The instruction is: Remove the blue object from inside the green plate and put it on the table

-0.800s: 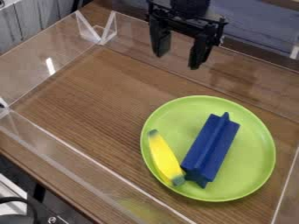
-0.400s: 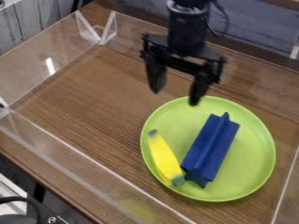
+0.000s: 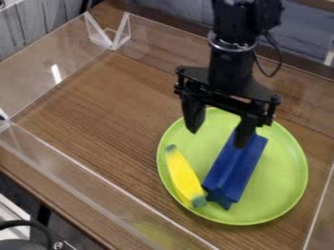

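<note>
The pincer [image 3: 221,131] stands wide with nothing in it, its 2 fingers spread over the upper end of the blue block [image 3: 235,171]. From the pincer, the block runs down toward the lower rim side of the green plate [image 3: 282,200], lying flat inside it. Its shape suggests a stiff, light piece, likely foam or hollow plastic, unlikely to crush or break; the smooth faces may slip if pinched near 1 end. The lengthwise groove makes the 2 long sides the better place: take hold across the narrow width, around the middle, so that neither end droops. Beside the block, on the side away from the plate's far rim, lies the yellow banana [image 3: 185,177], close enough that 1 finger could nudge it. Beyond the plate spreads the wooden desk [image 3: 98,122], where the block should go.
</note>
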Robot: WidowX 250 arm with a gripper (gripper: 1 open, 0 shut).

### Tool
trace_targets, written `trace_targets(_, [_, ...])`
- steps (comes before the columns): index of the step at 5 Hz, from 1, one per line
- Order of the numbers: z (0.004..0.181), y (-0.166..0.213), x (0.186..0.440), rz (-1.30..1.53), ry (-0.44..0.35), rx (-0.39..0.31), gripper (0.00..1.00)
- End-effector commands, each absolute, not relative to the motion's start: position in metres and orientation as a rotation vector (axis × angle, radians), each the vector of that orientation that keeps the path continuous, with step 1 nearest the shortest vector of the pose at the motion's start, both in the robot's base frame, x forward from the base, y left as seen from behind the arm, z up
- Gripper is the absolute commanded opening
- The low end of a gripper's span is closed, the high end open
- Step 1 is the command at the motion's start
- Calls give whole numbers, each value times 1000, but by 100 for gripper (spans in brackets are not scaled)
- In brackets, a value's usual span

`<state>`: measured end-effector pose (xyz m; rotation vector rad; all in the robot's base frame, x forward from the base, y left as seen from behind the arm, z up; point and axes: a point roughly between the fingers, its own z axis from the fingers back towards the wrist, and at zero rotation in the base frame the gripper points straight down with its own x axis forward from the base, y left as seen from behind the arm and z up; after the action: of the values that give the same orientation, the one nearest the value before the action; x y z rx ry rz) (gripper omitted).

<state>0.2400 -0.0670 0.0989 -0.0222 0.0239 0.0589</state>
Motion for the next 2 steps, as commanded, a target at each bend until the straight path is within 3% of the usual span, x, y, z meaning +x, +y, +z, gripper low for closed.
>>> trace_targets(1, [110, -76, 240, 59, -45, -50, 100])
trace_targets(2, [102, -83, 239, 61, -64, -63, 100])
